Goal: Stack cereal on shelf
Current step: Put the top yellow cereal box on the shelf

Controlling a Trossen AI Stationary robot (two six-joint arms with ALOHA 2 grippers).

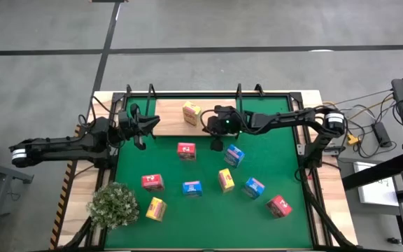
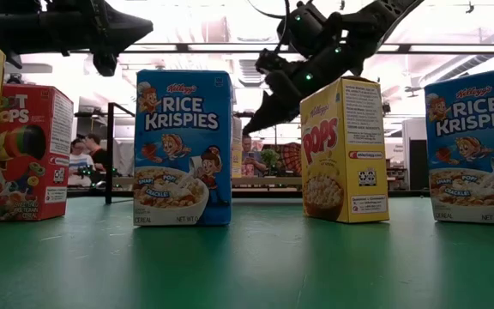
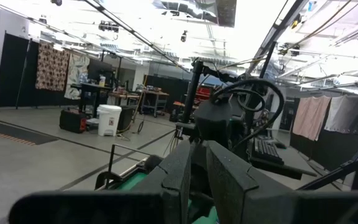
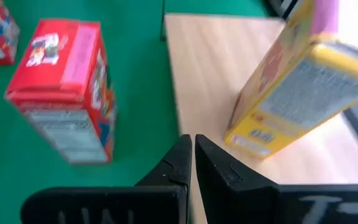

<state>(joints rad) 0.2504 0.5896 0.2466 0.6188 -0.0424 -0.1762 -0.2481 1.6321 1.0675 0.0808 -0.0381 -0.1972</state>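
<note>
Left gripper [image 1: 145,124] over the mat's [image 1: 278,168] back left edge, fingers nearly together, holding nothing. One yellow carton [image 1: 191,113] upright on the wooden shelf [image 1: 170,110] at the back; eight more cartons scattered over the mat. Right gripper [image 1: 214,126] just beside the yellow carton, pressed together, empty.

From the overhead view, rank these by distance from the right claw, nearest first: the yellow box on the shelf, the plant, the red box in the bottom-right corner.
Measured from the right claw:
1. Yellow box, standing on the shelf, just up and left of the claw.
2. Red box, on the mat's bottom-right corner.
3. Plant, bottom-left corner, clearly farthest.
</note>
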